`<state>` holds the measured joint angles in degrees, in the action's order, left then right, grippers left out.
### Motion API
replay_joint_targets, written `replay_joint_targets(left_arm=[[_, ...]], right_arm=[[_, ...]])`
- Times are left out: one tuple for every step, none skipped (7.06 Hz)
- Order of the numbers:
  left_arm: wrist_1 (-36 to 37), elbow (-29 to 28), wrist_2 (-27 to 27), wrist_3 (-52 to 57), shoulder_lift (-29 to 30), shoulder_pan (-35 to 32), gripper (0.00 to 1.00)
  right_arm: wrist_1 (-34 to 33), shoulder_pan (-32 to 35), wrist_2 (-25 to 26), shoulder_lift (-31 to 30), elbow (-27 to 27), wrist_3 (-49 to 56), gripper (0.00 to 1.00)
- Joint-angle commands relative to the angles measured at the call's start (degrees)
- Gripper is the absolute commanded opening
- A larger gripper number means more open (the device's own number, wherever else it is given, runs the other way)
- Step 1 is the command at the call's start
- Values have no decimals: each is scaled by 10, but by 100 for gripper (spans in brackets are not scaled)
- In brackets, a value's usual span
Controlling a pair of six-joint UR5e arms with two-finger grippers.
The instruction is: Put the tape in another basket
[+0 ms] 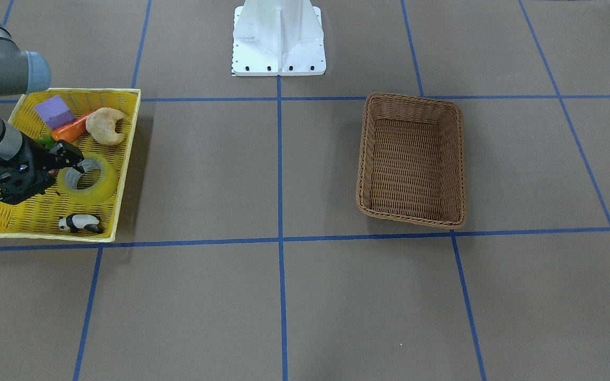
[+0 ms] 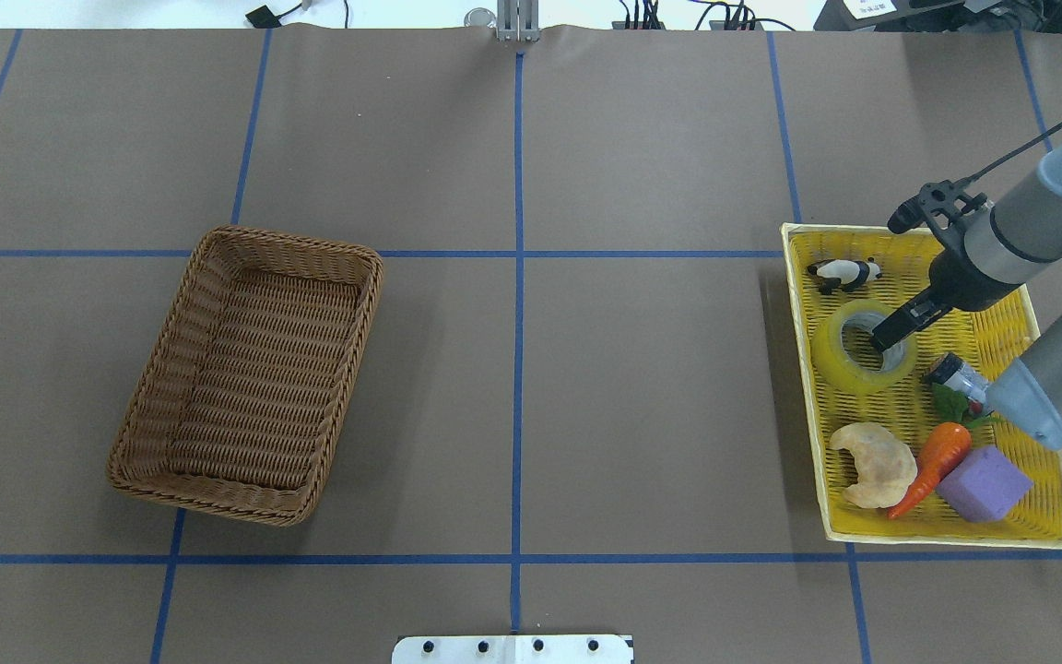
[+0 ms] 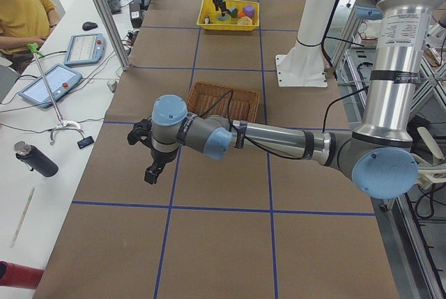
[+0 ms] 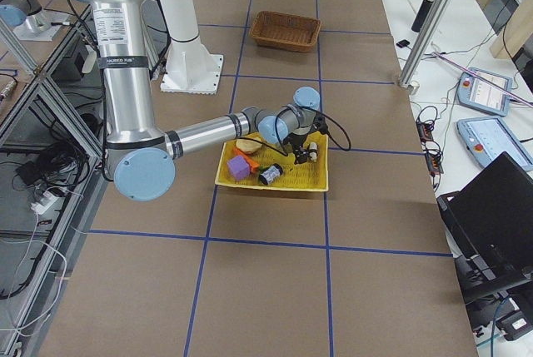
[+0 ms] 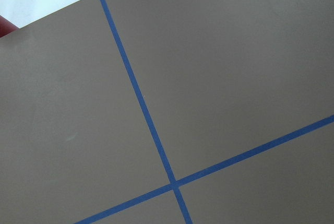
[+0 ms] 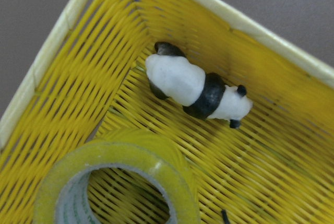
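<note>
The tape (image 2: 833,356) lies flat in the far half of the yellow woven tray (image 2: 946,539), at the table's right in the overhead view. The right gripper (image 2: 890,334) reaches down with a fingertip in the roll's core; whether its jaws pinch the wall cannot be told. A panda figurine (image 2: 844,273) lies just beyond. The wicker basket (image 2: 291,242) sits well apart, left. The left gripper (image 3: 150,172) hangs over bare table, jaw state unclear.
</note>
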<state>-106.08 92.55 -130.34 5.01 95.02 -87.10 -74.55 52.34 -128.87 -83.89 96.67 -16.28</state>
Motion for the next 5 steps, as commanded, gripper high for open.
replay_joint_targets(left_arm=[[0,-2,0,0,-1,0,99],[0,-3,0,0,-2,0,99],[0,-3,0,0,-2,0,99],[0,-3,0,0,-2,0,99],[0,-3,0,0,-2,0,99]], right_arm=[[-1,-21,37,12,-13,3,53],[-1,-21,32,22,-12,4,1],[-1,-21,33,22,-6,4,0],[-1,-15,33,20,5,6,0],[-2,2,32,20,12,6,0]])
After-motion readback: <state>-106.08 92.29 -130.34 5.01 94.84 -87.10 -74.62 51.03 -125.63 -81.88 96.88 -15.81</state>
